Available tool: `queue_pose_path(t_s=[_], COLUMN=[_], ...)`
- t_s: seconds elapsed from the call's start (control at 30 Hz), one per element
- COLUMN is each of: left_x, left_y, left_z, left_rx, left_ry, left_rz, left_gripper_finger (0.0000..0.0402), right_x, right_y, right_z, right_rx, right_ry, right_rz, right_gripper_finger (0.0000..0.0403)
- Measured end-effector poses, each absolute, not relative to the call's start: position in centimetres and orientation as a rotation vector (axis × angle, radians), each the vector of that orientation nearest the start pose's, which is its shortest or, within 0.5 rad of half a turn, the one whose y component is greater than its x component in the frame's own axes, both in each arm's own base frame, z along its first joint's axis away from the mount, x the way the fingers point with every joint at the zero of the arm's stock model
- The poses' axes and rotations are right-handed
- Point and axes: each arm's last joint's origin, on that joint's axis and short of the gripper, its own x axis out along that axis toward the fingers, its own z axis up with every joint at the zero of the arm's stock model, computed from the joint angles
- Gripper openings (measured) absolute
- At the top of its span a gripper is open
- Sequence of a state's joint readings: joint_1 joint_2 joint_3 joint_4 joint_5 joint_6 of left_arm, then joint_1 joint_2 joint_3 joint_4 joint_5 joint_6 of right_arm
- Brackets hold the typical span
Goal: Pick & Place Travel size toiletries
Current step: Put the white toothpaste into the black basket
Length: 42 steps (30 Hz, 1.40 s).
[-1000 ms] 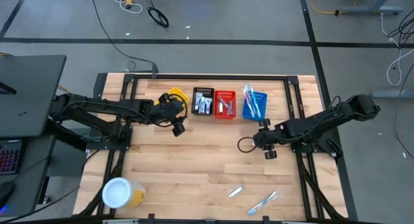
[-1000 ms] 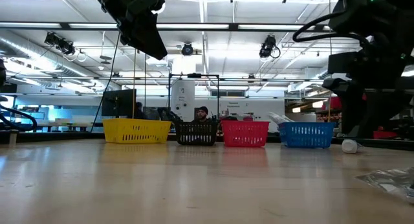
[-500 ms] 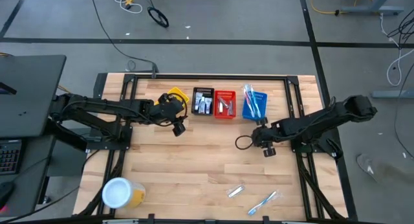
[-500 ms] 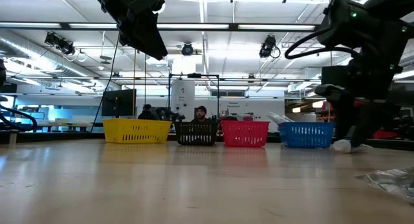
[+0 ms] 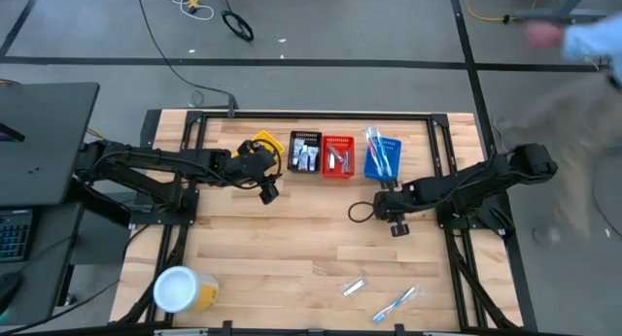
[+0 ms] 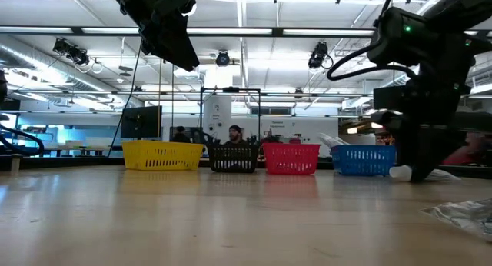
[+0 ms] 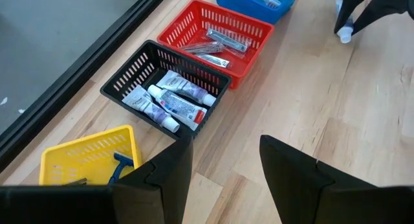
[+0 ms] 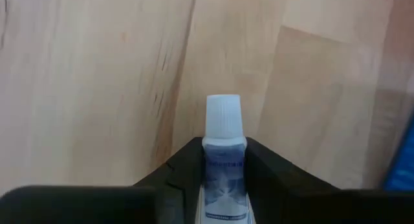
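At 3 o'clock of bench [image 5: 292, 249], right tool [image 8: 223, 160] clenched on white tube [image 8: 223, 130] for lifting; left tool [image 7: 223, 166] released, idle.

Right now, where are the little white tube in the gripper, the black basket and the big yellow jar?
Tube [image 8: 223, 130]: right wrist view, on its white cap.
Black basket [image 7: 124, 82]: left wrist view, on its side wall.
Jar [image 5: 176, 288]: high view, on its white lid.

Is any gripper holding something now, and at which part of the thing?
The right gripper holds a small white tube by its body just below the cap. The left gripper is open and holds nothing.
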<state>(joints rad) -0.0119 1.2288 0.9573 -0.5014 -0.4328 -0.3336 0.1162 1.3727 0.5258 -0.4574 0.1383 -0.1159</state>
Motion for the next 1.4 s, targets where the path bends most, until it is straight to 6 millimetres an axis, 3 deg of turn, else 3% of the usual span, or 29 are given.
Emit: queue_pose_path(t_s=[0.2,0.3,0.47,0.6,0.7,0.83,1.0,1.2,1.4], left_x=[25.1,25.1,25.3,25.7,26.0,26.5,26.7,25.4,26.7], left_y=[0.9,0.9,0.9,0.9,0.9,0.3,-0.3,-0.2,-0.4], left_z=[27.9,27.9,28.1,28.6,28.9,28.7,26.5,23.9,22.2], left_rx=[-0.141,-0.143,-0.150,-0.142,-0.128,-0.096,-0.122,-0.198,-0.160], left_ry=[0.682,0.681,0.647,0.595,0.555,0.469,0.255,0.017,-0.013], left_rz=[0.520,0.520,0.516,0.501,0.481,0.434,0.395,0.375,0.305], left_gripper_finger=[0.0190,0.0190,0.0190,0.0190,0.0190,0.0190,0.0190,0.0190,0.0190], right_x=[20.5,21.6,24.7,26.6,27.1,27.1,26.9,26.8,28.2], right_y=[2.0,2.1,2.4,2.3,2.1,1.6,0.7,-0.3,-0.5], right_z=[12.6,13.0,15.5,18.6,21.2,23.4,23.8,23.7,22.6], right_rx=[-0.190,-0.134,-0.103,-0.127,-0.078,0.009,0.214,0.278,0.277], right_ry=[1.233,1.114,0.722,0.347,0.081,-0.145,-0.226,-0.237,-0.200], right_rz=[0.005,-0.016,-0.030,-0.087,-0.123,-0.150,-0.349,-0.473,-0.520], right_gripper_finger=[0.0096,0.0095,0.0094,0.0094,0.0094,0.0094,0.0094,0.0094,0.0094])
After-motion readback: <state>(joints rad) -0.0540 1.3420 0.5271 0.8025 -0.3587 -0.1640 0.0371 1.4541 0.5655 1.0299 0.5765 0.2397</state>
